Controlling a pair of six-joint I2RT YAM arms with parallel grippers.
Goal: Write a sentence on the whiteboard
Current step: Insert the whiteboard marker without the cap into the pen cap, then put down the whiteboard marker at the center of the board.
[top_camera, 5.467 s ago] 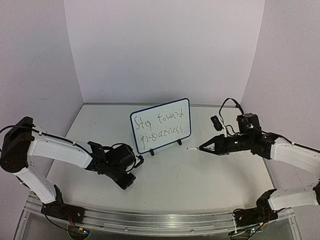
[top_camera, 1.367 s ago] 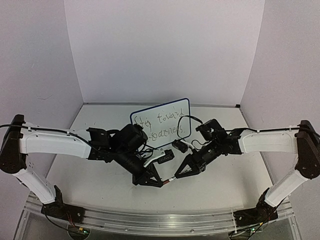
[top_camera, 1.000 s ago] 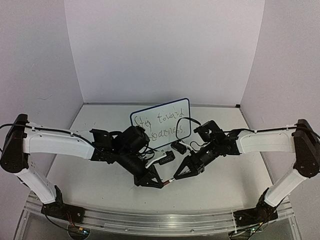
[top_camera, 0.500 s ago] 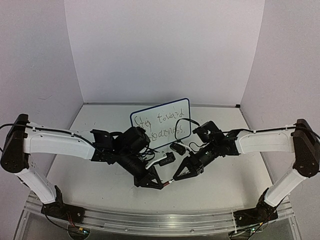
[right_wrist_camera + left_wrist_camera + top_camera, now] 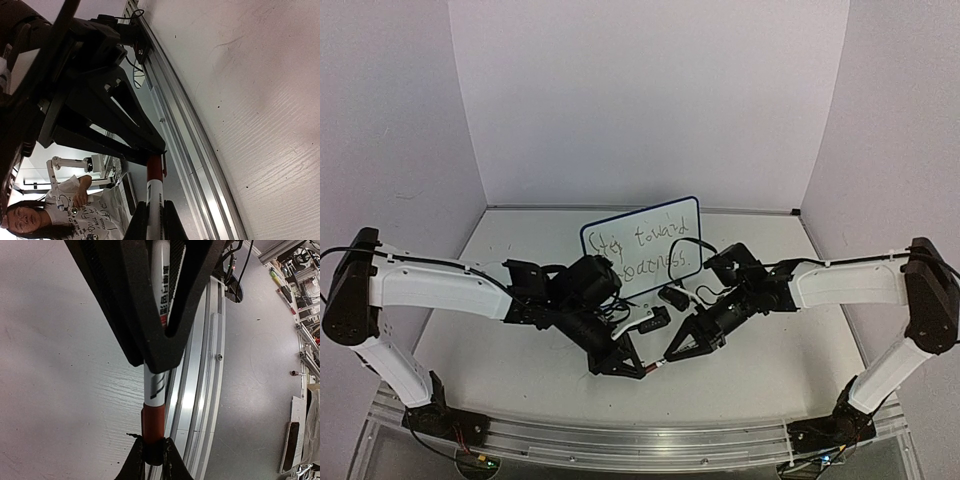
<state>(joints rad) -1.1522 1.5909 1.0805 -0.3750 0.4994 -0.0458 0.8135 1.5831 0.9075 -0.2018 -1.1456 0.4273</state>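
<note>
left hand (image 5: 643, 369), right hand (image 5: 669, 356) pinching 1 marker (image 5: 156, 390), whiteboard (image 5: 665, 215) behind

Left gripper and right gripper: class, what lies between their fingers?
A white marker with its red cap spans the gap, shown most clearly in the left wrist view.

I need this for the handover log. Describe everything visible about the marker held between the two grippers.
The marker is a slim pen with a white, plastic-looking barrel that carries black print and a grey logo, followed by a red section. It spans the gap between the two arms, toward the front of the table and in front of the whiteboard. The left gripper is shut on the white barrel. The right gripper pinches the end just past the red section. Whether the tip is capped cannot be told.
</note>
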